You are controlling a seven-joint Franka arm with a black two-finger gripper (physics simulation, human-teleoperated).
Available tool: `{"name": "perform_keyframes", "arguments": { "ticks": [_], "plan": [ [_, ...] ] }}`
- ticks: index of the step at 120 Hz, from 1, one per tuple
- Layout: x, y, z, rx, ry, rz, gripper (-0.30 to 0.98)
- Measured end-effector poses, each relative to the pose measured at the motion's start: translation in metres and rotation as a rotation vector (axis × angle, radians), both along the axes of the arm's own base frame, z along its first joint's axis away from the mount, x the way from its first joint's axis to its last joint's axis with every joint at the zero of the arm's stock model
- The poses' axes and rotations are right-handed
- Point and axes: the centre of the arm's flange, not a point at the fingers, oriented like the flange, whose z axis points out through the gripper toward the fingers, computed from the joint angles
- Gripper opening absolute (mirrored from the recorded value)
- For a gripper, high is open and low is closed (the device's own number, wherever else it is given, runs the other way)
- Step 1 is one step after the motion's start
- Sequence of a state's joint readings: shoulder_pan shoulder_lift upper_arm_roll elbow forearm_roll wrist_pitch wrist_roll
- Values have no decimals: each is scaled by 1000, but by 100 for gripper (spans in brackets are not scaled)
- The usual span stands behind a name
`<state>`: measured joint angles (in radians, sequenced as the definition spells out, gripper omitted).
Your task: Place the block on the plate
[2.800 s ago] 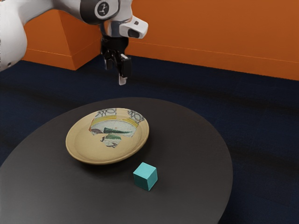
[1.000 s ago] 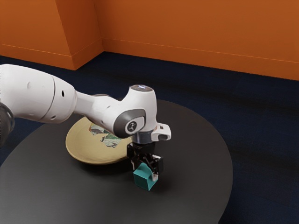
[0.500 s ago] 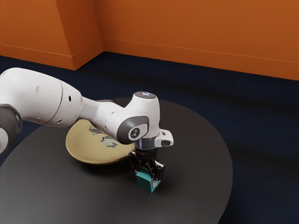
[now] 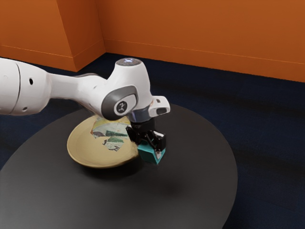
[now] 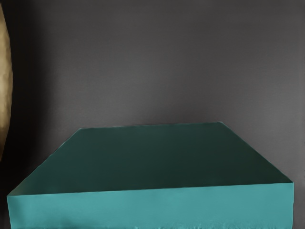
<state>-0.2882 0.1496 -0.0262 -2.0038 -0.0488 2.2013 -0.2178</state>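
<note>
My gripper [image 4: 151, 149] is shut on the teal block [image 4: 148, 154] and holds it above the table, just off the plate's edge on the exterior view's right. The beige plate [image 4: 90, 151], with a painted pattern, lies on the table, its far part partly behind the arm. In the wrist view the block [image 5: 152, 207] looms large under my hand, and a strip of the plate's rim [image 5: 5, 86] stands beside it.
The round dark table [image 4: 200, 191] carries the plate. An orange wall [image 4: 200, 28] and dark blue floor [image 4: 257, 124] lie beyond the table.
My gripper came down to the block, closed on it and has now lifted it off the table, moving up and slightly away from the exterior camera.
</note>
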Motion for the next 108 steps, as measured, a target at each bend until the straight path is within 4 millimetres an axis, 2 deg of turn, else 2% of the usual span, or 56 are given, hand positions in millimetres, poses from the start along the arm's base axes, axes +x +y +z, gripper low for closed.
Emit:
{"name": "perform_keyframes", "arguments": {
  "ticks": [22,36,55,78,94,108],
  "plan": [
    [20,44,26,-6,-51,87,39],
    [33,76,28,-2,-61,147,39],
    [51,129,5,21,-34,240,39],
    [69,174,-32,51,11,314,39],
    [82,195,-58,68,39,346,39],
    [87,200,-75,72,60,351,39]
  ]
}}
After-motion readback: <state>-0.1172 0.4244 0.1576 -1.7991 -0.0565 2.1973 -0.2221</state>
